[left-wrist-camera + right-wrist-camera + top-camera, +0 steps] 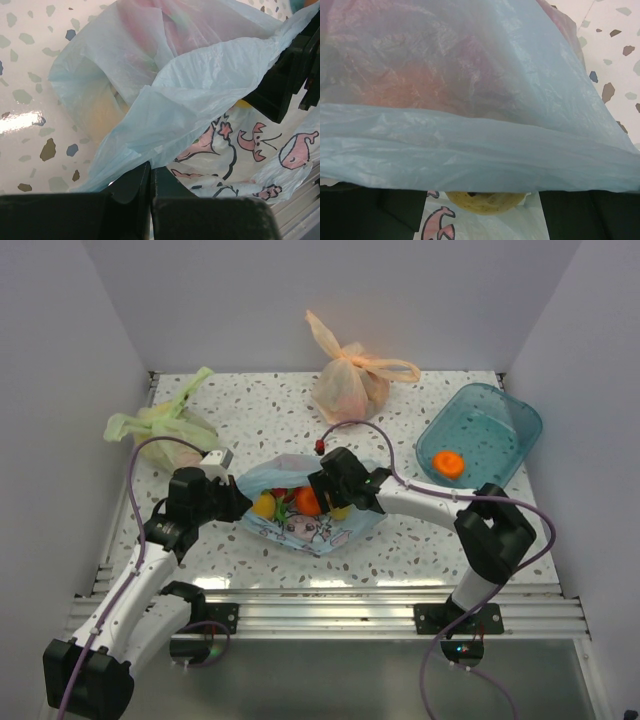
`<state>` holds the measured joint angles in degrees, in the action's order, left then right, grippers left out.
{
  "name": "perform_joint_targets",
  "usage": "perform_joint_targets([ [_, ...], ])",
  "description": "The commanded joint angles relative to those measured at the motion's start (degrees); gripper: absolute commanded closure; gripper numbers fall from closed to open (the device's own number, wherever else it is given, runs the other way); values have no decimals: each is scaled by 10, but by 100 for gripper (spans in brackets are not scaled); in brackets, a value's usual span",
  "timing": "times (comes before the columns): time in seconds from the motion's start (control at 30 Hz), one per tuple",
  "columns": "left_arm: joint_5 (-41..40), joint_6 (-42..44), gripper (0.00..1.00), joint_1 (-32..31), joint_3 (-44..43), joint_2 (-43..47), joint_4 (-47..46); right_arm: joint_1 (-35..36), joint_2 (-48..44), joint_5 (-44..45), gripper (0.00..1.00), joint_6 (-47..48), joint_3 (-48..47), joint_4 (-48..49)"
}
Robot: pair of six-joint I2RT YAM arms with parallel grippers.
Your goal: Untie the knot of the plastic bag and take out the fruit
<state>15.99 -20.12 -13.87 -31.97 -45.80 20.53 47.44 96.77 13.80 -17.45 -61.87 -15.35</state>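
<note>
The light blue plastic bag (322, 532) with its pink cartoon print lies open at the table's middle. No knot shows on it. Inside are fruit: a yellow one (264, 506), an orange one (305, 502), a red one (282, 494). My left gripper (234, 502) is shut on the bag's left rim; its wrist view shows the jaws (150, 169) pinching the blue film (165, 110). My right gripper (338, 496) reaches into the bag's mouth. It is open (482, 194), the film (470, 145) draped over its fingers, with a yellow fruit (485, 201) between them, untouched.
A teal bin (500, 415) at the right holds one orange fruit (448, 463). A knotted orange bag (348, 380) stands at the back. A knotted green bag (165, 425) lies at the back left. White walls close in on three sides.
</note>
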Motion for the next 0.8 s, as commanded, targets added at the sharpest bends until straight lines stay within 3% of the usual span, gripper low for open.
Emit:
perform_joint_targets([
  [0.0, 3, 9, 98, 4, 3, -1, -29, -1, -4, -46, 20, 22, 4, 10],
  [0.13, 3, 9, 98, 4, 2, -3, -28, 1, -15, -83, 21, 40, -4, -9],
  [0.3, 2, 9, 98, 4, 3, -3, -29, 2, -25, -104, 14, 104, -4, -41],
  [0.6, 4, 9, 98, 4, 2, -9, -28, 28, 5, -85, 11, 147, -14, -75],
  [0.77, 4, 8, 98, 4, 3, -9, -29, 39, 7, -68, 19, 147, -26, -79],
])
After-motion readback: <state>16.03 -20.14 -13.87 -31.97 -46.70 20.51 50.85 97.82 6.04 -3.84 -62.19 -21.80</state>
